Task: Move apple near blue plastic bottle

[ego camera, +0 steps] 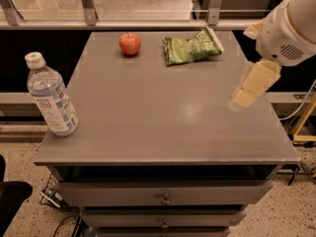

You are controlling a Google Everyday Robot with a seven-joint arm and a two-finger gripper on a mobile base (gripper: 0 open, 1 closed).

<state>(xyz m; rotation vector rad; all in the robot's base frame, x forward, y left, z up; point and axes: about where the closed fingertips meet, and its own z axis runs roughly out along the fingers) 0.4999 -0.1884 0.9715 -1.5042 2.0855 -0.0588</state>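
Camera view looks down on a grey cabinet top point(163, 117). Clock directions are taken from the middle of that top, 12 = far edge. Apple point(130, 44) at 11, close to the far edge, sitting on the surface stem up, nothing touching it. Bottle point(51, 98) at 8, upright on the near-left corner, white cap on, label toward the camera. It's well apart from the apple, with most of the top's depth between them. Green snack bag point(192, 47) at 1, lying flat near the far edge, at the apple's 3 with a clear gap. Gripper point(241, 98) at 3, cream-coloured, angled down toward 7 over the right edge of the top. It's set open, though just how wide isn't readable from this angle, and I can't say whether it touches the surface. It has hold of nothing I can see: apple, bottle and bag all rest on the top away from it. White arm housing point(289, 31) sits above it at 2, with a vent grille on its face. Below the top are drawers point(163, 195) with small round knobs. Speckled floor point(296, 216) surrounds the cabinet, with dark cables point(64, 221) at 7 by its foot. Metal rail point(148, 23) runs along behind the far edge.
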